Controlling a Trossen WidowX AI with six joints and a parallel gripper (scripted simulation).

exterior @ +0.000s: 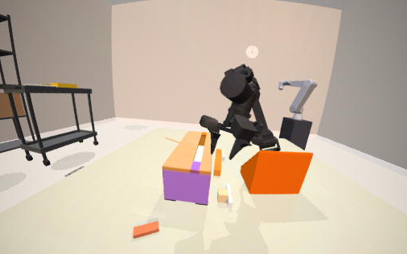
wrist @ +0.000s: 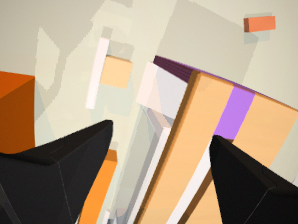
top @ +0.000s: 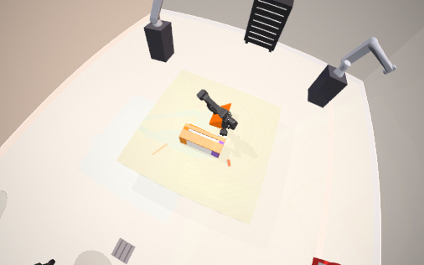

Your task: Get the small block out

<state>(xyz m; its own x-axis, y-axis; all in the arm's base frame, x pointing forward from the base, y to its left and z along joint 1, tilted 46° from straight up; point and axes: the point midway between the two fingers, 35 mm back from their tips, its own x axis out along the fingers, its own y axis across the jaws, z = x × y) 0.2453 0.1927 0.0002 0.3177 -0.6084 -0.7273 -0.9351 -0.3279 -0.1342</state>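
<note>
The small tan block (exterior: 222,195) (wrist: 116,71) lies on the table outside the box, close beside a thin white bar (exterior: 230,198) (wrist: 96,75) and near the purple end of the box. The box (top: 200,141) (exterior: 187,186) (wrist: 180,155) stands upright, with a tan top and a long slot in it. My gripper (exterior: 221,156) (wrist: 162,135) is partly open with nothing between its fingers. It is tilted and hangs above the table at the box's long side. In the wrist view one finger overlaps the box top. The block is beyond the fingertips.
An orange wedge (top: 216,121) (exterior: 280,173) (wrist: 15,112) stands on the other side of the gripper from the box. An orange strip (exterior: 218,162) (wrist: 100,192) is beside the box. A red-orange piece (top: 229,163) (exterior: 145,230) (wrist: 261,23) and a thin stick (top: 159,149) lie farther out.
</note>
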